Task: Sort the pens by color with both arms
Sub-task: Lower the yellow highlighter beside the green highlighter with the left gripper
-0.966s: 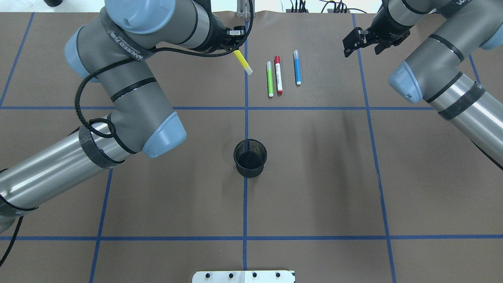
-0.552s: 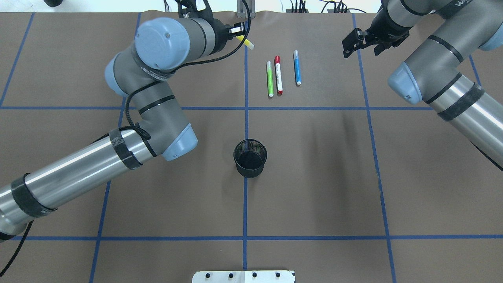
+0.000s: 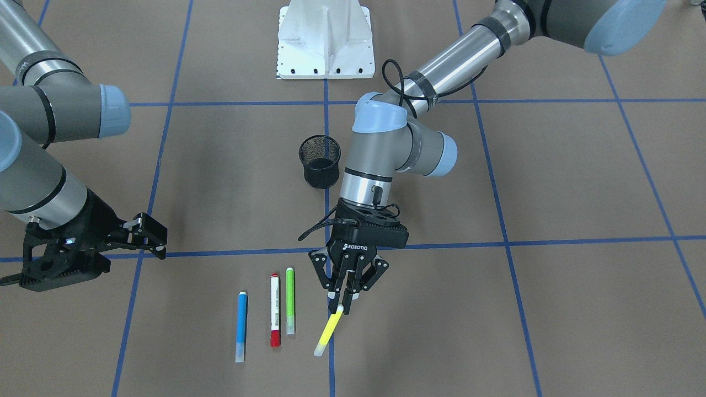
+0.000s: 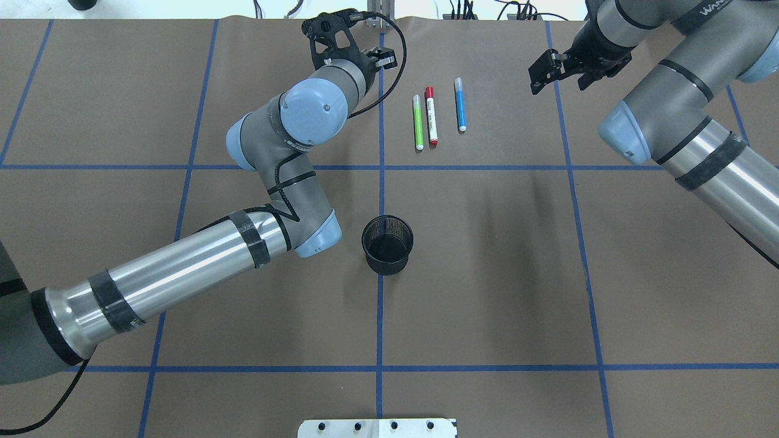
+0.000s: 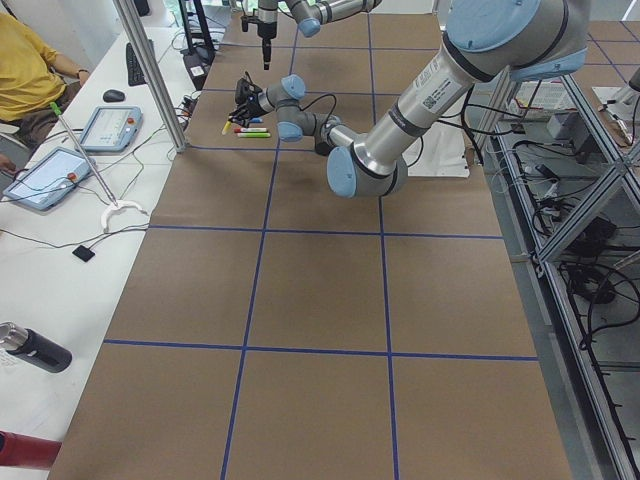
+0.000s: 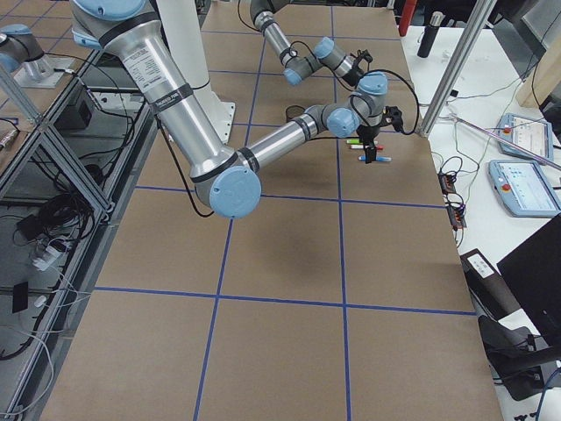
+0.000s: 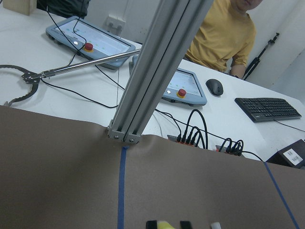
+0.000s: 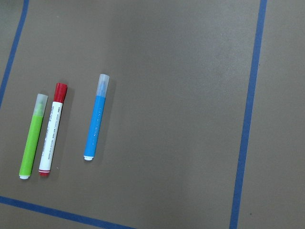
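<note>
My left gripper [image 3: 341,302] is shut on the top end of the yellow highlighter [image 3: 329,330], which hangs tilted with its lower tip at the blue line. In the overhead view the left gripper [image 4: 380,61] hides that pen; the left wrist view shows a yellow sliver [image 7: 164,224] between the pads. The lime green pen [image 4: 418,121], the red-capped white pen [image 4: 431,115] and the blue pen [image 4: 460,104] lie side by side on the brown mat. They also show in the right wrist view: green [image 8: 32,137], red-capped [image 8: 52,130], blue [image 8: 96,118]. My right gripper [image 4: 551,70] hovers open beside them, holding nothing.
A black mesh cup [image 4: 387,245] stands at the table's middle, beside the left arm's wrist joints. The white pedestal base [image 3: 324,38] sits at the robot's side. Beyond the far edge are an aluminium post [image 7: 157,71], cables, tablets and a seated person [image 7: 224,33].
The left arm has swung inward and its wrist has turned, carrying the yellow highlighter toward the far edge, where the gripper now covers it from overhead. The right arm has barely moved.
</note>
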Tool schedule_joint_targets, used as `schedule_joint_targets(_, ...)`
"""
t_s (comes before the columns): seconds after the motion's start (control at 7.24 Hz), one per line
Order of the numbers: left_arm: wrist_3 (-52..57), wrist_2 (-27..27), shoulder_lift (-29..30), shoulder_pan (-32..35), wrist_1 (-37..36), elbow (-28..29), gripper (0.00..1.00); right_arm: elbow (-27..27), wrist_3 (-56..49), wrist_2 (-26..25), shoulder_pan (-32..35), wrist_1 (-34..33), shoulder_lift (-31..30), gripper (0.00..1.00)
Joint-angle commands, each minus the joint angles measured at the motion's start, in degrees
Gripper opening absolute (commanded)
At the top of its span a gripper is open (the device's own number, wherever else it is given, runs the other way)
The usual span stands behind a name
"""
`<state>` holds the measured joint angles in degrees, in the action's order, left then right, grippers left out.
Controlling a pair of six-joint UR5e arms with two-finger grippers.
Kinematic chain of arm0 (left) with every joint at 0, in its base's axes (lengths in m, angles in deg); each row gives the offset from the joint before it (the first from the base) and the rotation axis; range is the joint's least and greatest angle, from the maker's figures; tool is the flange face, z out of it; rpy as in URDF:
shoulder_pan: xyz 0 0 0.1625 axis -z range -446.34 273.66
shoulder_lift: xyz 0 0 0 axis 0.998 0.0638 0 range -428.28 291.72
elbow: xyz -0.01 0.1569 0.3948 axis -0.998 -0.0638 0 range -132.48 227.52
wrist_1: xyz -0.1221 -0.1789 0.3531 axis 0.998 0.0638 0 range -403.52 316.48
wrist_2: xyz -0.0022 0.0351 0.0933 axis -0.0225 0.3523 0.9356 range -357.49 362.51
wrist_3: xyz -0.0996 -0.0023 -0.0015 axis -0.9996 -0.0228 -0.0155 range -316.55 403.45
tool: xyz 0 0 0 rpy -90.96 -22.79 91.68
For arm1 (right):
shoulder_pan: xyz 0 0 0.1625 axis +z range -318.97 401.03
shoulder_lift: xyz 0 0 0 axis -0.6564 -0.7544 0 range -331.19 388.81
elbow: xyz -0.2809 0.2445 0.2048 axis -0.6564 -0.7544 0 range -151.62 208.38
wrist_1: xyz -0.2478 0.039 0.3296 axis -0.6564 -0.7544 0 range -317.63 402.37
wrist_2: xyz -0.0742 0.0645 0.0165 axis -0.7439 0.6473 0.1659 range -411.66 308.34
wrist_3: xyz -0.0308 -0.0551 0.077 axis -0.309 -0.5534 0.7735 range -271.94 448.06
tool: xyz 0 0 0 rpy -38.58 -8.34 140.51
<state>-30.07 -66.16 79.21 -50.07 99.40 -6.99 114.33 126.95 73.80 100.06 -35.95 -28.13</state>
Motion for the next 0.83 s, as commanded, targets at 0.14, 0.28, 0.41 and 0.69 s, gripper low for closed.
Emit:
schedule_joint_targets(0.14,-0.14,2.75,2.44,-1.1,0.44,5.64,0.0,-0.08,0.05,-0.31,-0.24,0.0,-0.02,0.99)
schedule_joint_targets(0.28,-0.14,2.75,2.44,-1.55,0.52,5.56,0.01,-0.08,-0.21,-0.48,-0.24,0.0,-0.11,0.99)
schedule_joint_targets(0.41,-0.14,2.75,2.44,-1.9,0.79,5.56,0.07,-0.08,-0.22,-0.74,-0.24,0.0,-0.02,0.99)
schedule_joint_targets(0.69,-0.14,2.75,2.44,-2.95,0.88,5.38,0.18,-0.16,-0.22,-0.75,-0.32,0.0,-0.11,0.99)
